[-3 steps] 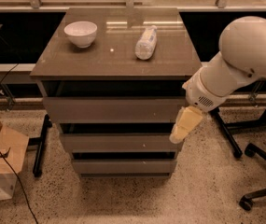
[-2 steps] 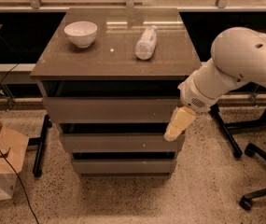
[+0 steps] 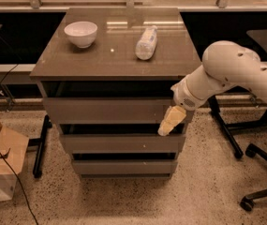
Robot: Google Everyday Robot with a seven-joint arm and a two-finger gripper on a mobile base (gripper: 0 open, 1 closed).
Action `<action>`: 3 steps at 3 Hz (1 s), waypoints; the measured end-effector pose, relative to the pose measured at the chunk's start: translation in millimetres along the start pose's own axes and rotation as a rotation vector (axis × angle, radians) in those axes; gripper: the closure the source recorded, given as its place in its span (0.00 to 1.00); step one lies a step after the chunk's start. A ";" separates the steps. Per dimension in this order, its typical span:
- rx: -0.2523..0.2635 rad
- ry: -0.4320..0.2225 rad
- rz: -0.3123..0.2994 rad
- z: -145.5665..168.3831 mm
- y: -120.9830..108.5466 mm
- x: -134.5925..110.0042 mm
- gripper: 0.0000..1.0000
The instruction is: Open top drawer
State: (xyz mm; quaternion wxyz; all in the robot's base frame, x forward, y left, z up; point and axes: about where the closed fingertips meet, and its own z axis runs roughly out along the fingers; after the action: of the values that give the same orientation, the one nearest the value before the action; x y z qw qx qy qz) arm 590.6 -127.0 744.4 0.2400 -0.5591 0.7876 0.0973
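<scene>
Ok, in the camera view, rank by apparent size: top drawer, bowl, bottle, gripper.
1. top drawer, by far.
2. bowl and bottle: look alike, not ranked.
3. gripper, at the drawer's right end, slightly smaller; nearer the camera, so unsure.

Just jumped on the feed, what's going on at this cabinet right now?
The robot's arm reaches in from the right, with its gripper at the right end of the top drawer, low on the front panel near the gap above the middle drawer. The top drawer looks shut; none of its inside shows. A white bowl and a bottle lying on its side sit on the cabinet top.
</scene>
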 end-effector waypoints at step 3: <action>-0.112 0.014 0.036 96.9 -59.4 22.0 0.18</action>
State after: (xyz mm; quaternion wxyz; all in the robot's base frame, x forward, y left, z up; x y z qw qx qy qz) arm 666.1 -125.7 656.7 0.2011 -0.5582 0.7925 0.1413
